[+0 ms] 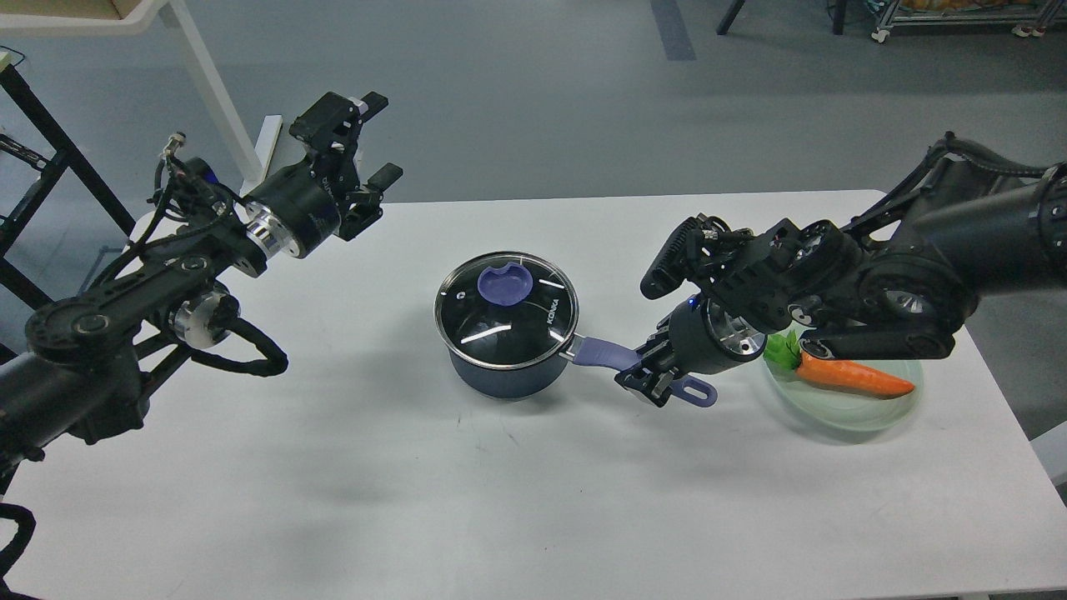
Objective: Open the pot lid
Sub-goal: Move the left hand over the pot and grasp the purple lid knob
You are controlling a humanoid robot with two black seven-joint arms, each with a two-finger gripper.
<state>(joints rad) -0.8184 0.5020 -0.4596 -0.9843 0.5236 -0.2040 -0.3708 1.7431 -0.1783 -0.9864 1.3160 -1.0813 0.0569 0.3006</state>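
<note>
Inspection finding, chief risk first: the lid sits fully seated on the pot, and my left claw is well apart from it, raised over the far left edge of the table. When that claw descends, a misaligned approach could strike the glass or slip off the low lavender knob, which offers little to grip. A sideways pull rather than a straight lift could drag the pot.

Second risk: my right claw sits at the pot's handle, apparently closed on it, with the handle's holed end projecting past the fingers. If that hold is loose, the pot could rotate or tip as the lid rises. My right forearm also hangs directly over the plate holding the carrot; any lowering could knock them.

Claw states: left stands wide and empty. Right is narrow, on the handle.

Position: pot and lid stand at table centre, right of and nearer than the left claw, knob upward.
</note>
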